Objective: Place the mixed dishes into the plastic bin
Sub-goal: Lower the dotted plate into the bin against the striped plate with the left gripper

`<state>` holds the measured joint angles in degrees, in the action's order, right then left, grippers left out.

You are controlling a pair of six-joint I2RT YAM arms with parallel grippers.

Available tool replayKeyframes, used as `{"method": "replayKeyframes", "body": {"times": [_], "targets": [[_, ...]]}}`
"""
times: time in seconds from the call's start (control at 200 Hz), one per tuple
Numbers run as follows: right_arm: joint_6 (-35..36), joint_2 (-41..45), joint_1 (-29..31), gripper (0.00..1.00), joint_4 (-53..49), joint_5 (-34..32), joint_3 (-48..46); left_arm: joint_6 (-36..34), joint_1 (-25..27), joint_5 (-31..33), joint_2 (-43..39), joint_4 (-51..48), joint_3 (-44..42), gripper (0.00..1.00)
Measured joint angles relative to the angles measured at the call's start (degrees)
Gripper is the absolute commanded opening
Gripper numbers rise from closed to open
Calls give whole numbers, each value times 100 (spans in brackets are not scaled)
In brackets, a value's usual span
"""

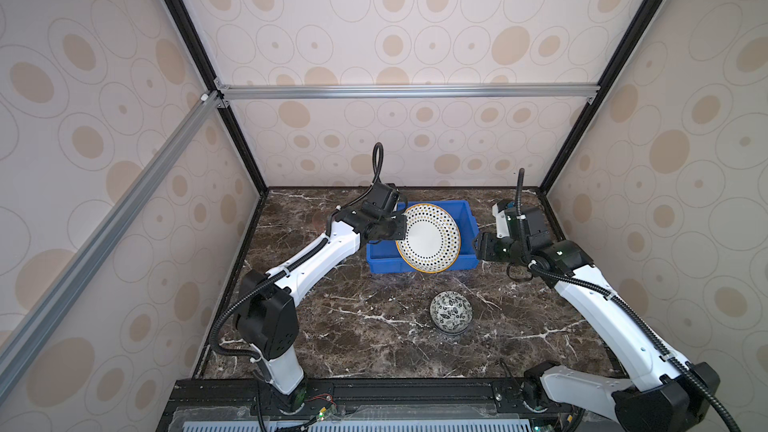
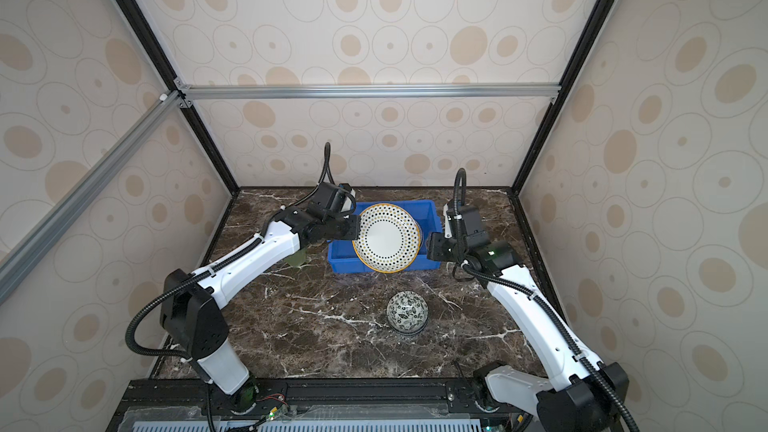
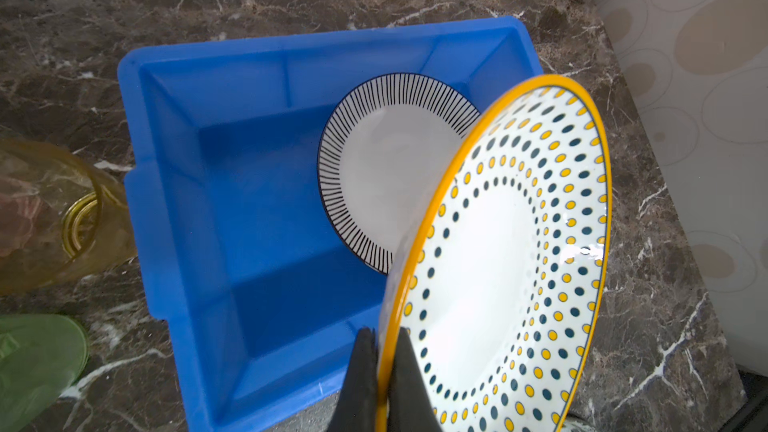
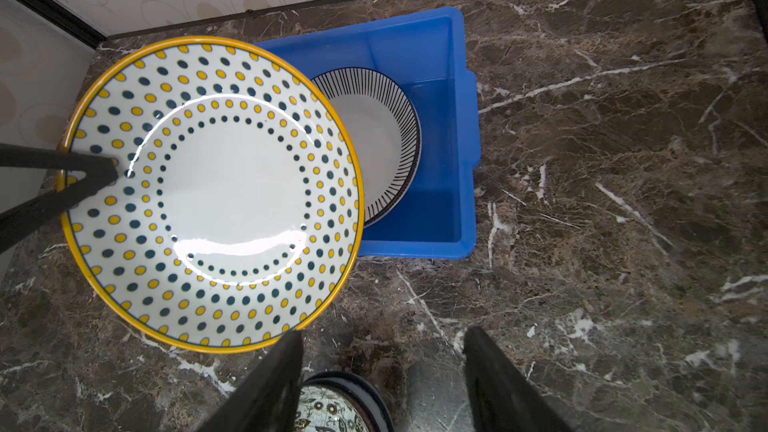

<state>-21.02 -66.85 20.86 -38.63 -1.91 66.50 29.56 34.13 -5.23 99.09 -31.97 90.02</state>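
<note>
The dotted yellow-rimmed plate (image 1: pixel 429 238) hangs tilted over the blue plastic bin (image 1: pixel 457 204), clear of its floor. We see it pinched at the rim between the closed fingers of the left gripper (image 3: pixel 384 338), one finger on the plate's face and one behind it. Below it, a striped plate (image 3: pixel 386 168) already lies inside the bin, partly hidden by the dotted one in both wrist views. Just off the bin's right end, the right gripper (image 4: pixel 384 334) hangs with its jaws spread wide and nothing between them. Nearer the front of the marble tabletop (image 1: pixel 374 326), we find a black-and-white floral bowl (image 1: pixel 451 311) standing upright and alone, well apart from the bin. From the left wrist camera we make out an amber tumbler (image 3: pixel 62 218) and a green tumbler (image 3: pixel 37 359) on the tabletop outside the bin, beside its wall.
</note>
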Motion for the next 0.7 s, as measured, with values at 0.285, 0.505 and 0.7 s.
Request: {"method": "replayKeyframes", "body": {"times": [0.285, 0.505, 0.7], "targets": [[55, -4, -39, 65, 2, 4, 0, -7, -166, -90, 516, 260, 348, 0], [79, -55, -68, 65, 0, 22, 0, 20, -284, -184, 876, 452, 494, 0], [79, -96, -76, 65, 4, 46, 0, 94, -369, -251, 1106, 610, 562, 0]]}}
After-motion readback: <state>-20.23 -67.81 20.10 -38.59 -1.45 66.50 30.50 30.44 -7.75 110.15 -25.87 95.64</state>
